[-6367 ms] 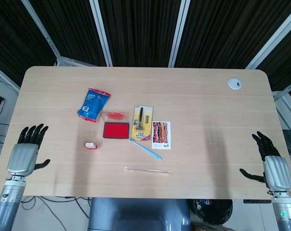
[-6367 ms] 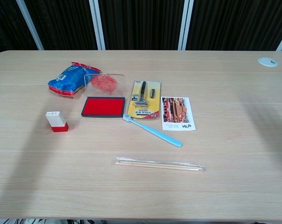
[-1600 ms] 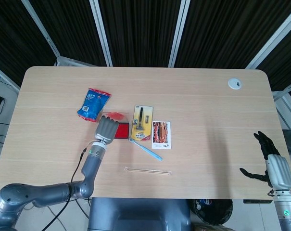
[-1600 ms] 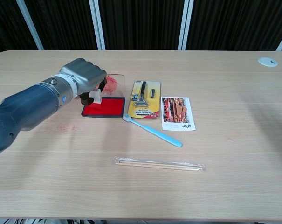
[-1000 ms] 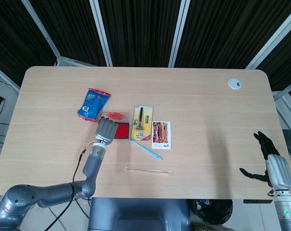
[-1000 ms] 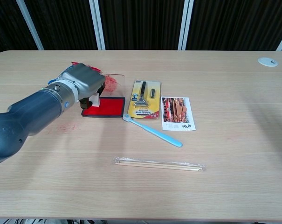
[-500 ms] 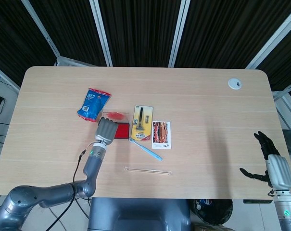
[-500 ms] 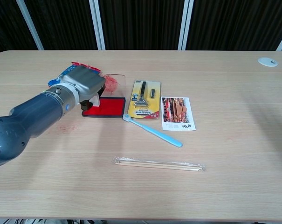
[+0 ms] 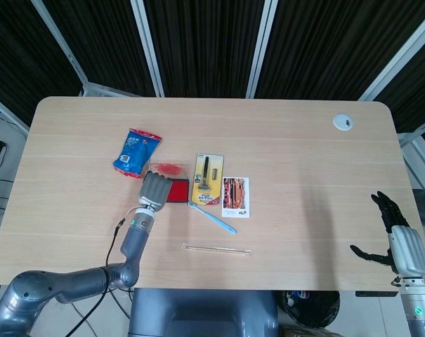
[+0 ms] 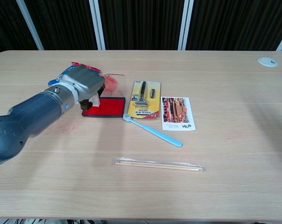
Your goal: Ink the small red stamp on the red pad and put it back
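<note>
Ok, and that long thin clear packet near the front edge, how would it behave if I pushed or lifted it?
The clear packet looks like thin film around slim sticks, so it is probably very light and would slide or pivot when nudged. It lies flat on the table, so getting fingers under it may be awkward. The sticks likely keep it fairly stiff, though the wrap could be slippery.

— Can any text, brand or number be read?
— None: print is seen on the blue packet (image 10: 65, 77), the yellow razor card (image 10: 145, 100) and the picture card (image 10: 177, 113), but it is too small to be made out
</note>
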